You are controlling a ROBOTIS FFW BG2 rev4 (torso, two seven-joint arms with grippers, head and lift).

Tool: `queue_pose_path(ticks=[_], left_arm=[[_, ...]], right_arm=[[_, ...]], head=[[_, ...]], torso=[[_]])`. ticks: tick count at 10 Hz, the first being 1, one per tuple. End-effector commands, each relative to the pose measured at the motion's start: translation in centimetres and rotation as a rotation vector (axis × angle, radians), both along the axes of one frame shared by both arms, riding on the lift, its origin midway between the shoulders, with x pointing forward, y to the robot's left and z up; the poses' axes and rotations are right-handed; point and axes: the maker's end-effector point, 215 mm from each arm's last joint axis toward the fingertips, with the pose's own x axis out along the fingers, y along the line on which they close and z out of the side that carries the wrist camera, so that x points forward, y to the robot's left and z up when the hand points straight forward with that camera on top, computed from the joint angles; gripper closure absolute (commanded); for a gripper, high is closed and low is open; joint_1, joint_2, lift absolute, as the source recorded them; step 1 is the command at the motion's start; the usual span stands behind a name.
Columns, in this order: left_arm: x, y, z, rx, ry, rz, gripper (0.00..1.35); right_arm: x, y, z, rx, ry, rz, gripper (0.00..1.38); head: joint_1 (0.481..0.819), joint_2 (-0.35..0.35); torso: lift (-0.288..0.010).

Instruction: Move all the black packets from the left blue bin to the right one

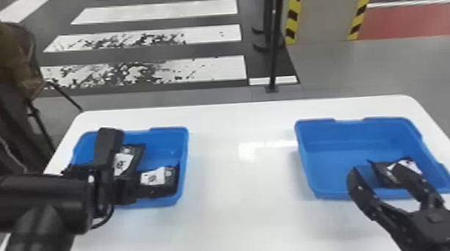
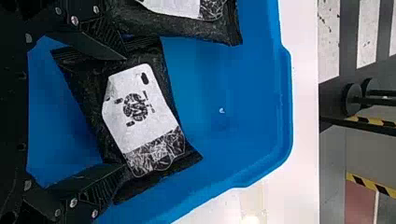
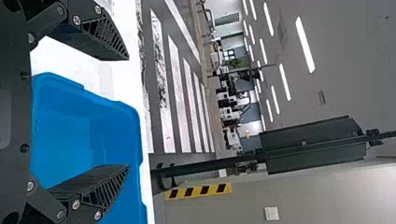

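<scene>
Nearest the head camera, found a thick, black, tubular left arm (image 1: 48,202), extending over the left blue bin. Directly at its end, recorded a black packet (image 2: 88,84) with a white printed label (image 2: 135,116), inside that bin, set at a slant, face up. Noted around this packet the left gripper (image 1: 121,169), jaws well apart and one to each end region of the packet; clamping not observed. Cannot confirm finger contact.

Beside it, in the same bin, logged a second black packet with white label (image 1: 161,180), farther from the wall facing the middle of the table. Contact between the two packets: cannot be judged.

Entered next the left blue bin (image 1: 169,131), shallow, plastic, open-topped. Across a wide stretch of bare white from it, recorded the matching right blue bin (image 1: 346,131). Inside, near the robot's side and toward the right, noted a further black packet (image 1: 383,173), partly covered from sight by a finger.

Located the right gripper (image 1: 376,168) above the near edge of the right bin, jaws spread apart with a free gap between. Beneath both bins, a smooth white table (image 1: 240,225). Beyond, noted white floor stripes (image 1: 199,9), a slim black post (image 1: 275,54) and yellow-and-black hazard tape (image 1: 294,9).
</scene>
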Motion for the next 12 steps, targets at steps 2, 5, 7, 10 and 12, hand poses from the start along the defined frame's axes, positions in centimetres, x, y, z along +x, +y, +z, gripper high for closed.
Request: queue_pose_path(ticks=[2, 5, 7, 10, 12], left_arm=[[1.3, 0.1, -1.5, -0.007, 0.010, 0.001, 0.74], [1.2, 0.1, -1.3, -0.002, -0.036, -0.015, 1.18], [-0.5, 0.2, 1.2, -0.009, -0.082, -0.010, 1.18], [-2.8, -0.1, 5.9, -0.021, -0.183, -0.022, 1.18], [-3.5, -2.6, 9.7, -0.060, -0.298, -0.081, 1.19]], right_arm=[[-0.1, 0.2, -0.6, 0.013, 0.016, 0.003, 0.21], [-0.5, 0.2, -0.9, 0.034, 0.025, 0.004, 0.21], [-0.5, 0.2, -0.6, 0.032, 0.021, 0.005, 0.21], [-0.6, 0.4, -0.7, 0.042, 0.026, 0.012, 0.21], [-0.6, 0.8, -0.6, 0.056, 0.026, 0.029, 0.22]], head=[[0.695, 0.052], [0.695, 0.054], [0.695, 0.055], [0.695, 0.058], [0.695, 0.057]], torso=[[-0.140], [-0.140], [-0.140], [-0.140], [-0.140]])
